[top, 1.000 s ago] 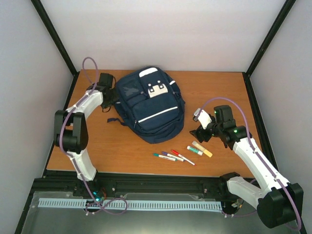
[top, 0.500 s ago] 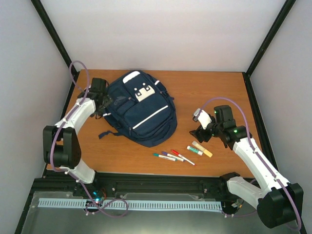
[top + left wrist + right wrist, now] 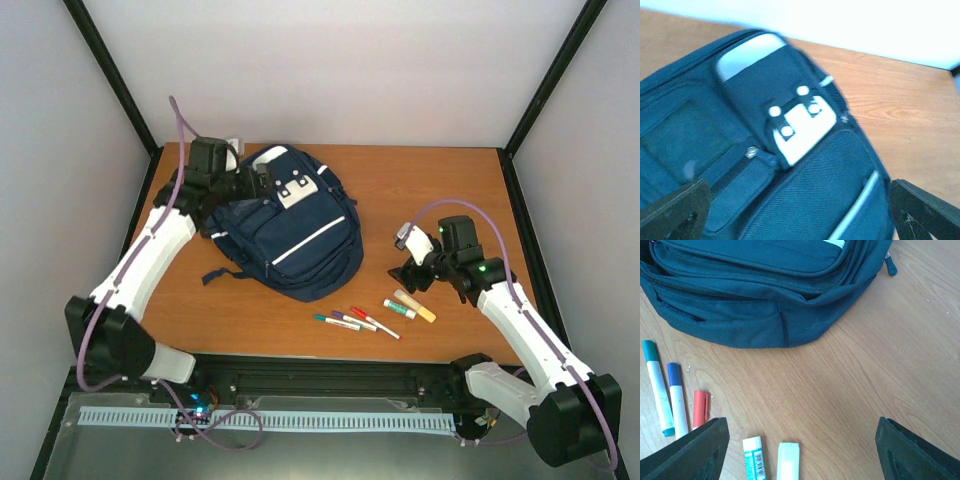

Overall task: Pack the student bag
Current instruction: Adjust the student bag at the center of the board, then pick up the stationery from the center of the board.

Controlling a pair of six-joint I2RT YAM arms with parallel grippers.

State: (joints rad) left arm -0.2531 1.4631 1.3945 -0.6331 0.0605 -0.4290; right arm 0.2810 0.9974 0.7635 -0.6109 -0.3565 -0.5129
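The student bag [image 3: 295, 230], navy blue with white stripes and a white patch [image 3: 293, 190], lies flat on the wooden table, its top toward the back left. My left gripper [image 3: 248, 183] hovers over the bag's top left corner, open, with nothing held. In the left wrist view the bag [image 3: 805, 185] fills the frame beneath the open gripper [image 3: 800, 220], and the patch [image 3: 802, 122] sits just ahead. My right gripper [image 3: 410, 275] stands open to the right of the bag, above the glue sticks. The right wrist view shows the bag's bottom edge [image 3: 765, 295] ahead of that gripper [image 3: 802, 455].
Three markers [image 3: 345, 321] lie in front of the bag, teal, blue and red [image 3: 657, 387]. Beside them are a teal-labelled glue stick [image 3: 399, 309] [image 3: 754, 457] and a yellow-ended stick [image 3: 416, 306] [image 3: 788, 460]. Black frame posts and white walls surround the table [image 3: 440, 190].
The left gripper dragged the bag a little left and turned it, then opened, let go and swung over the bag's top corner. The right arm has stayed still.
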